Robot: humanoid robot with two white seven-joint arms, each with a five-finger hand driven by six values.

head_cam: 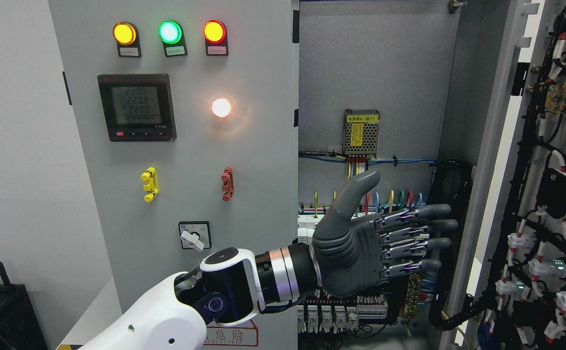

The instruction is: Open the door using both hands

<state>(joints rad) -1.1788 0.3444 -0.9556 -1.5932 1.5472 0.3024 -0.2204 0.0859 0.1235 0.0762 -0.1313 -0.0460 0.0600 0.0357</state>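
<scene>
Head view, left to right. Left door [185, 160] is closed, a grey steel panel with three lamps [169, 33] on top, a meter [136, 107], a white lit lamp [221, 107], yellow and red latches, and a rotary switch [194, 236]. My left arm comes in from lower left; my left hand [380, 243] is in front of the open cabinet bay, fingers straight and together pointing right, thumb up, holding nothing. It's near the right door [531, 194] but not touching it. That door is swung open at far right, its inner face loaded with wiring. My right hand isn't visible. Judging by the look, the door is rigid, heavy sheet metal with a smooth, slippery face; best hold is the long vertical edge [480, 204], clear of the cables.
</scene>
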